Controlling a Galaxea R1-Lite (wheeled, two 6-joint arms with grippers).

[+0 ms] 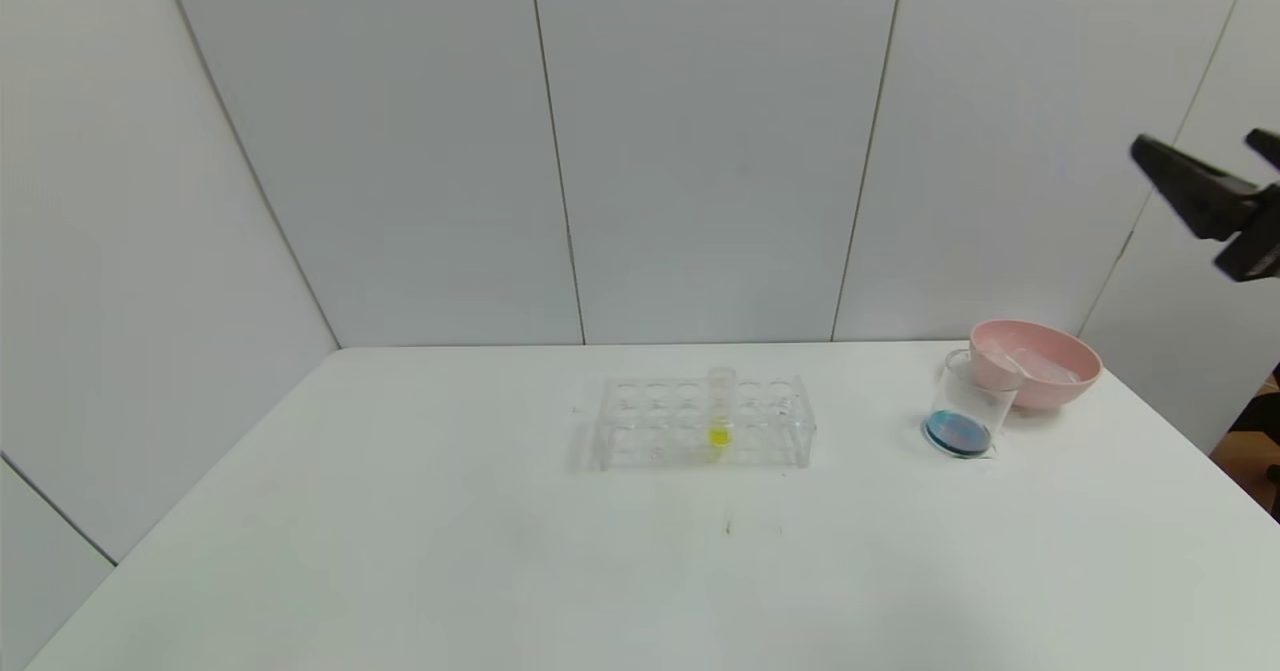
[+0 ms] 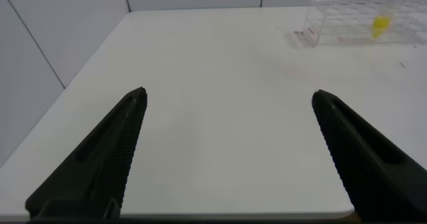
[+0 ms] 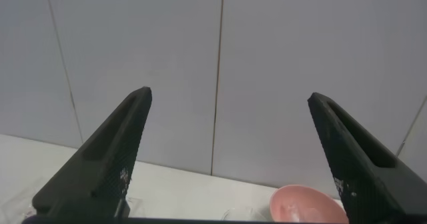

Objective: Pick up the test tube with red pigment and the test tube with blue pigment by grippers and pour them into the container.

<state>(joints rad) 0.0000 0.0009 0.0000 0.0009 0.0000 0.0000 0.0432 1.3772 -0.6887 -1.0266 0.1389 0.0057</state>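
Right end effector (image 1: 1215,171) released, fingers spread wide and empty, raised high off the bench's right edge, pointing at the wall. Left end effector (image 2: 227,151) also released and empty, above the near-left part of the white bench (image 1: 400,511).

Small clear glass beaker (image 1: 966,406) stands near the far-right corner with blue liquid pooled in its bottom, touching or just beside the pink round bowl (image 1: 1040,361) behind it.

Clear plastic tube rack (image 1: 703,421) sits mid-bench toward the far edge, holding one slim clear tube with yellow liquid (image 1: 719,416), upright. Red and blue tubes: can't make them out anywhere.
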